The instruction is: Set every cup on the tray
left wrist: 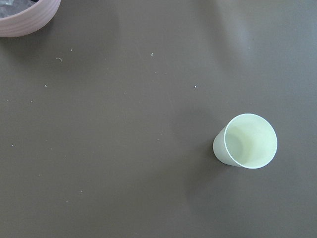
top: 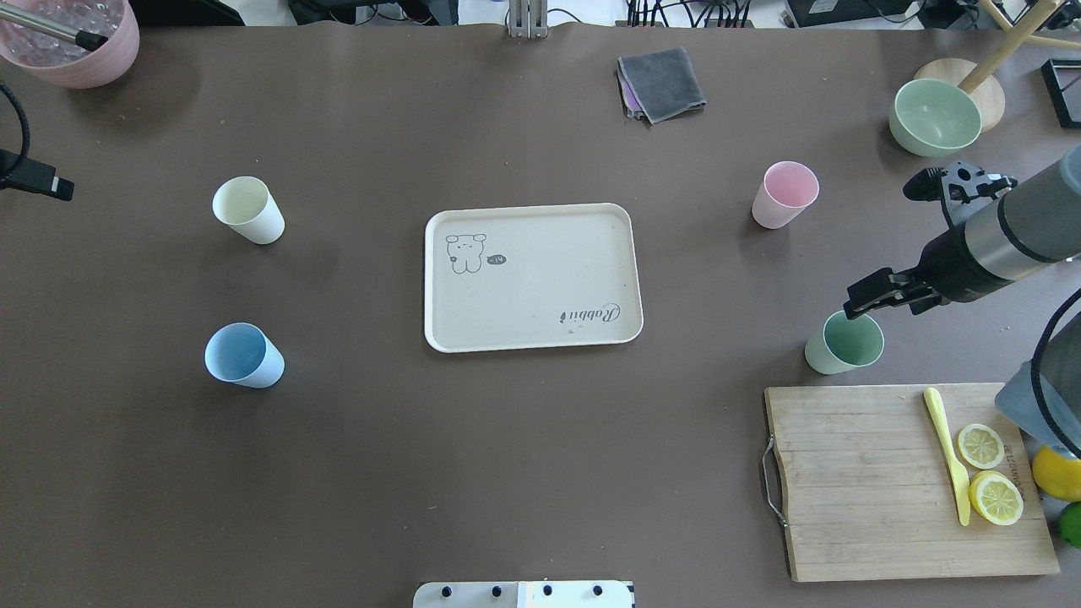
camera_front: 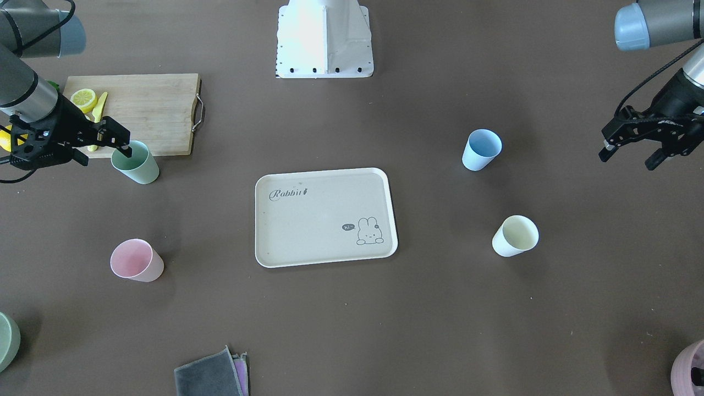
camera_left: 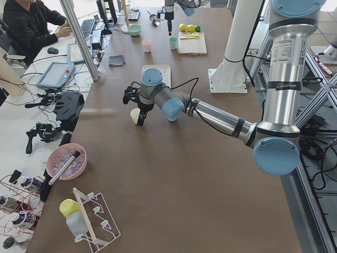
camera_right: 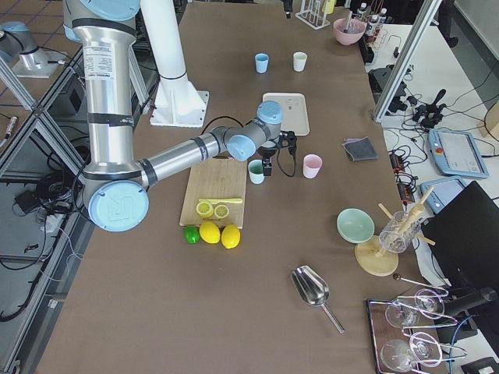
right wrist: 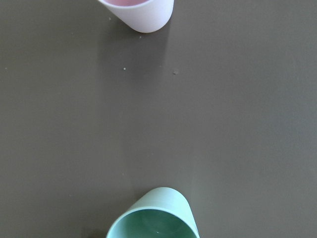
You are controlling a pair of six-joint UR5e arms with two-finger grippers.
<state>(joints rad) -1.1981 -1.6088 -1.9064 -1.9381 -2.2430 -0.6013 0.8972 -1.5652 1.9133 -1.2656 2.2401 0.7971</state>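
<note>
The sage green tapered tumbler (camera_front: 136, 163) stands upright on the brown table (camera_front: 352, 330), left of frame in the front-facing view, at the tip of the right tool (camera_front: 104, 154). That tool's fingers are apart and grip nothing. One fingertip overlaps the rim; contact cannot be told. The left tool (camera_front: 628, 158), far right, is likewise spread and empty. The pink tumbler (camera_front: 136, 261), light blue tumbler (camera_front: 481, 149) and pale cream tumbler (camera_front: 514, 235) stand off the central cream-beige rectangular tray (camera_front: 319, 231).
</note>
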